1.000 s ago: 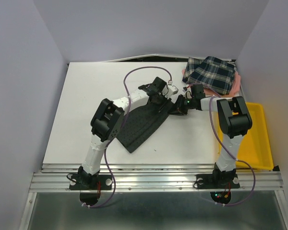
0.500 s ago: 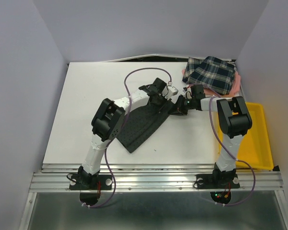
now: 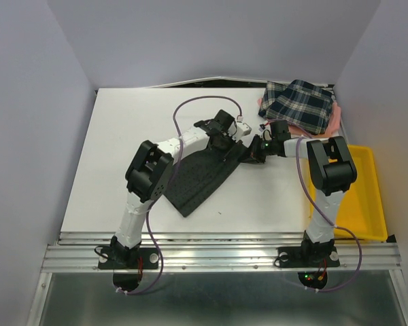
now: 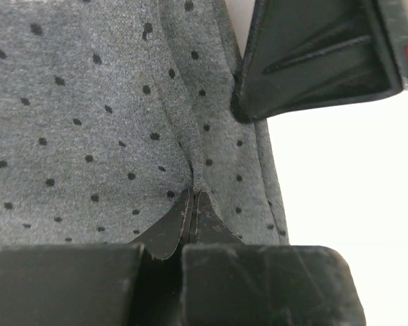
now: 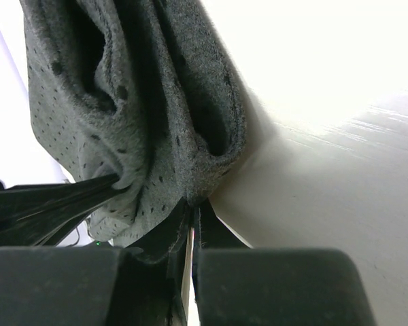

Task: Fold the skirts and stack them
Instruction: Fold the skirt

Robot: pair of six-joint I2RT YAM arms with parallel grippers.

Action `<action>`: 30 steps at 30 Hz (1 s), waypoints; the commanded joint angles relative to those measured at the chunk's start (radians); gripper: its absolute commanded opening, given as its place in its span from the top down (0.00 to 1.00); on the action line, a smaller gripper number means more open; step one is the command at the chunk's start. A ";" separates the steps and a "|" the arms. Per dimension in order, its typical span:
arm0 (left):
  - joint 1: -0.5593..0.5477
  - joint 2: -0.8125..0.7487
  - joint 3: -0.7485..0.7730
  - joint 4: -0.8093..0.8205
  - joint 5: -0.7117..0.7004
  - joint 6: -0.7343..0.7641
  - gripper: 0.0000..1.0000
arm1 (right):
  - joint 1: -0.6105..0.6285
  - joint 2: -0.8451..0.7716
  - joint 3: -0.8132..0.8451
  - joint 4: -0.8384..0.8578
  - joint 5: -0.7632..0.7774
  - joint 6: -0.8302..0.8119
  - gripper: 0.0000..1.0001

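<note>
The charcoal dotted skirt [image 3: 200,175] lies mid-table, spread out toward the near left. My left gripper [image 3: 228,145] is shut on its far edge; in the left wrist view its fingertips pinch a fold of the dotted cloth [image 4: 109,109]. My right gripper [image 3: 251,153] is shut on the skirt's far right corner, bunched cloth [image 5: 143,115] at its tips. The two grippers sit close together. The plaid skirt [image 3: 300,104] lies folded at the back right on the pink skirt [image 3: 335,119].
The yellow tray [image 3: 360,197] stands at the right edge beside the right arm. A purple cable [image 3: 190,107] loops above the left arm. The right gripper's body [image 4: 319,54] shows in the left wrist view.
The left arm's elbow has shifted slightly left. Both grippers stay on the charcoal skirt's far edge.
</note>
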 commanded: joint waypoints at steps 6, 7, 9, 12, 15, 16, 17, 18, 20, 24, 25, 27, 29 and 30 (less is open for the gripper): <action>-0.020 -0.097 0.004 -0.062 0.053 -0.006 1.00 | 0.001 0.033 -0.038 -0.005 0.088 -0.016 0.99; -0.023 -0.097 0.004 -0.063 0.054 -0.006 1.00 | 0.001 0.033 -0.037 -0.005 0.088 -0.015 0.99; -0.029 -0.094 0.004 -0.062 0.061 -0.006 1.00 | 0.001 0.033 -0.038 -0.007 0.088 -0.015 0.99; -0.037 -0.087 0.014 -0.065 0.070 -0.009 1.00 | 0.001 0.035 -0.037 -0.007 0.090 -0.015 0.99; -0.043 -0.080 0.020 -0.065 0.074 -0.012 1.00 | 0.001 0.035 -0.037 -0.007 0.090 -0.015 0.99; -0.045 -0.080 0.022 -0.062 0.079 -0.017 1.00 | 0.001 0.037 -0.037 -0.007 0.090 -0.015 0.99; -0.045 -0.083 0.023 -0.059 0.081 -0.018 1.00 | 0.001 0.037 -0.037 -0.007 0.090 -0.015 0.99; -0.052 -0.082 0.027 -0.060 0.079 -0.017 1.00 | 0.001 0.037 -0.038 -0.005 0.090 -0.015 0.99; -0.055 -0.080 0.034 -0.060 0.077 -0.017 1.00 | 0.001 0.041 -0.037 -0.005 0.087 -0.013 0.99; -0.057 -0.067 0.057 -0.054 0.076 -0.023 1.00 | 0.001 0.044 -0.035 -0.005 0.082 -0.013 0.99; -0.055 -0.065 0.063 -0.053 0.076 -0.026 1.00 | 0.001 0.044 -0.035 -0.005 0.082 -0.012 0.99; -0.055 -0.060 0.073 -0.050 0.082 -0.032 1.00 | 0.001 0.043 -0.037 -0.005 0.082 -0.015 0.99; -0.055 -0.060 0.076 -0.047 0.087 -0.033 1.00 | 0.001 0.041 -0.040 -0.005 0.084 -0.015 0.99; -0.057 -0.059 0.073 -0.048 0.090 -0.033 1.00 | 0.001 0.040 -0.041 -0.005 0.087 -0.013 0.99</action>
